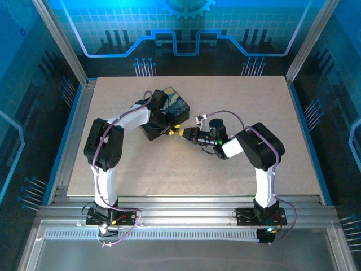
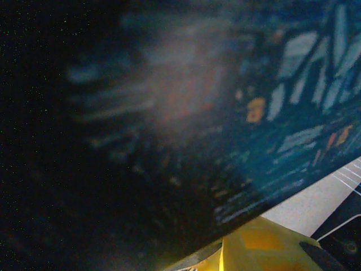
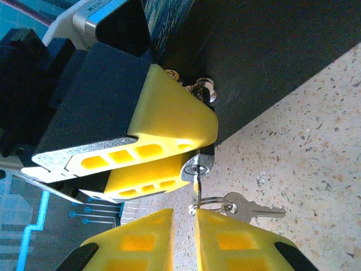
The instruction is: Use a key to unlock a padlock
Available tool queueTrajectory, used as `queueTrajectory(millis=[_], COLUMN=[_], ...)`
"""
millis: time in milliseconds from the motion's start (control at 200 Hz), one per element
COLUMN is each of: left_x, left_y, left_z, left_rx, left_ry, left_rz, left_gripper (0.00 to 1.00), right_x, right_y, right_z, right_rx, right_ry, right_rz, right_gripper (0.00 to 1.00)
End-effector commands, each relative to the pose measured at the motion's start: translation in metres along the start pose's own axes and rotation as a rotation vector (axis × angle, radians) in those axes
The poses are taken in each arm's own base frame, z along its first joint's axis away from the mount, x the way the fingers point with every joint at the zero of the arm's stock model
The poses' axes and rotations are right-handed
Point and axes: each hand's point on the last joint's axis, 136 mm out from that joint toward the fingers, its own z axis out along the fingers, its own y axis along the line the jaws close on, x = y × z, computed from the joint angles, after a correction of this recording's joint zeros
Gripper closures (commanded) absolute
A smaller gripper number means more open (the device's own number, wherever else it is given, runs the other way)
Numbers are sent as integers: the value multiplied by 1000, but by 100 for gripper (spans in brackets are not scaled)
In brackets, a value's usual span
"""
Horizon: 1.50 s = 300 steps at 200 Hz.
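The tiny padlock (image 3: 198,165) hangs on the hasp of the dark starry-print box (image 3: 271,51), its shackle (image 3: 203,87) up at the box edge. My left gripper (image 3: 200,152) is shut on the padlock body between its yellow fingers. A key (image 3: 195,186) sits in the keyhole, and its ring (image 3: 213,203) carries a second key (image 3: 256,210) hanging above the table. Just below, my right gripper (image 3: 184,217) stands open by a narrow gap, its right fingertip beside the key's head. In the top view both grippers, left (image 1: 172,129) and right (image 1: 183,134), meet at the front-right side of the box (image 1: 169,107).
The box print (image 2: 282,113) looms close and blurred in the left wrist view, with one yellow finger (image 2: 265,248) beneath it. The speckled tabletop (image 1: 197,169) lies open in front of and to the right of the box. Metal rails (image 1: 186,217) line the near edge.
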Motion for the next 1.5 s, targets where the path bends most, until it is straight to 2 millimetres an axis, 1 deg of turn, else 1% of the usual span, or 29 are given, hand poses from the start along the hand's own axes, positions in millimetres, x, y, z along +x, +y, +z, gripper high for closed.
queueTrajectory(millis=[0,140,425,485,550,635,730,845,975,1206,1496], left_x=[18,19,21,21,21,20,19,19,19,19,19], left_y=[14,15,15,16,17,17,16,16,16,15,16], left_z=[19,19,18,18,18,19,20,20,20,18,18], left_rx=[-21,-22,-21,-22,-23,-23,-22,-23,-22,-19,-20], left_ry=[137,140,140,140,139,135,136,136,135,134,134], left_rz=[-61,-64,-67,-70,-72,-73,-75,-72,-74,-74,-75], left_gripper=[98,98,99,99,99,99,99,100,99,100,100], right_x=[-7,-6,-10,-11,-12,-13,-14,-12,-8,-10,-16], right_y=[15,11,10,10,9,10,11,12,7,-3,-1], right_z=[4,8,15,16,15,8,-1,-11,-15,-5,2], right_rx=[-34,-30,-29,-30,-30,-32,-22,6,32,23,11], right_ry=[-28,-22,-29,-29,-34,-50,-54,-57,-50,-53,-53], right_rz=[-22,-12,-5,-2,3,-2,-11,-25,-22,10,2], right_gripper=[83,87,97,97,95,90,80,75,74,75,76])
